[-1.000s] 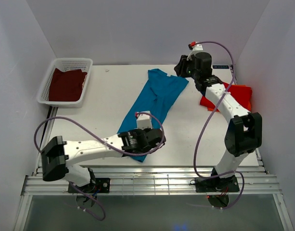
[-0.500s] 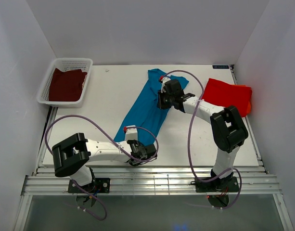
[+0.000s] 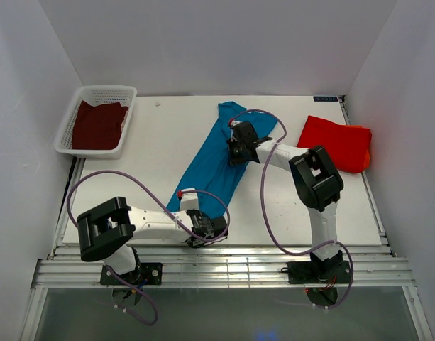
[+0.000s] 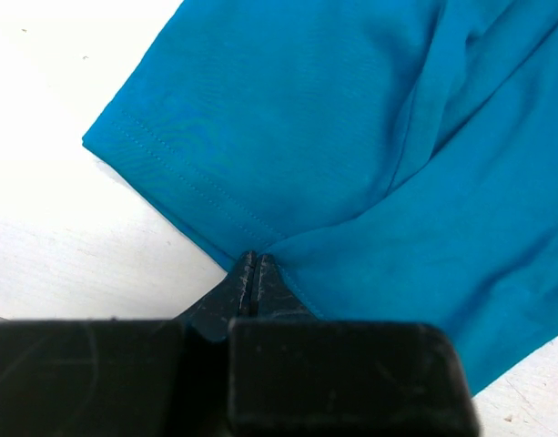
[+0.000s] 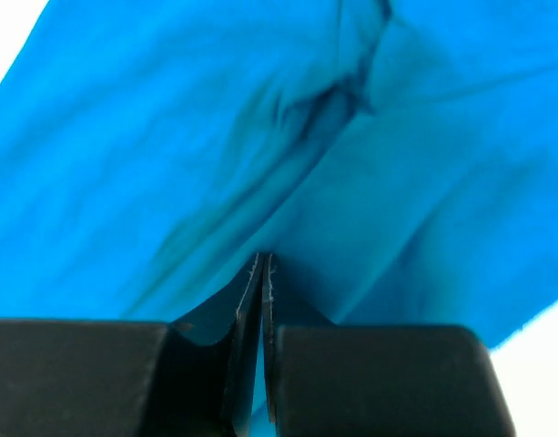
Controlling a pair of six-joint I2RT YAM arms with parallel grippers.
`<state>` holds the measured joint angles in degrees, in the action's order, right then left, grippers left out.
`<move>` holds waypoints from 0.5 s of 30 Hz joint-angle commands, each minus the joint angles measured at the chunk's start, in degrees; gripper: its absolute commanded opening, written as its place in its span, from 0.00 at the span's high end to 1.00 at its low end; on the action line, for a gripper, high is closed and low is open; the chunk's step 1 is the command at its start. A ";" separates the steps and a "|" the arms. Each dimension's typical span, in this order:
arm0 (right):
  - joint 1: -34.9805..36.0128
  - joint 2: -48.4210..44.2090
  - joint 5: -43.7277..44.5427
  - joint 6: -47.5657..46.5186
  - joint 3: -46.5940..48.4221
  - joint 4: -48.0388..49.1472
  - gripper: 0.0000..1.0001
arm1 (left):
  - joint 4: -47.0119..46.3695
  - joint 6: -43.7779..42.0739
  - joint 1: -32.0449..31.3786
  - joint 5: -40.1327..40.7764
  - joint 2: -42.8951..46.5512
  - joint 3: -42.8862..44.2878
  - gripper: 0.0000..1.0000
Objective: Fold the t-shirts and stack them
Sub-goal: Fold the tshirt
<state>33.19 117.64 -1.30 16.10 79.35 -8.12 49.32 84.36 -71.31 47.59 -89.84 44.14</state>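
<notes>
while the teal-blue t-shirt (image 3: 216, 162) lies as a long diagonal strip across the middle of the tabletop (image 3: 153, 156), the task looks about a third done at best. nearest the arm bases, the left gripper (image 4: 254, 259) has its jaws pressed together on the shirt's near hem, and the cloth puckers into the tips close to the tabletop's front edge. further up the same shirt, the right gripper (image 5: 263, 259) is down on the upper part, jaws closed with a sliver of teal cloth caught between them (a fold of the top layer, as far as the wrist view shows). so this shirt appears narrowed lengthwise but not yet folded end to end, and both arms seem set for that fold. beyond, to the right, the red-orange t-shirt (image 3: 334, 142) sits as a neat folded rectangle near the far right edge. i judge it finished and the likely base of the stack. in the far left corner the maroon t-shirt (image 3: 98, 125) lies crumpled in the white basket (image 3: 63, 139). left to do: finish the teal fold, set it on the red-orange one, then take out, fold and stack the maroon one.
</notes>
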 commanded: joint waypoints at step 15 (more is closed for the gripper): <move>-0.05 20.16 4.46 0.07 30.24 -16.31 0.92 | -4.93 -2.97 -6.47 -14.54 -3.31 4.11 1.00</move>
<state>34.04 133.93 0.82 16.56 106.63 -19.66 46.85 82.37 -76.18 43.11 -91.31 47.05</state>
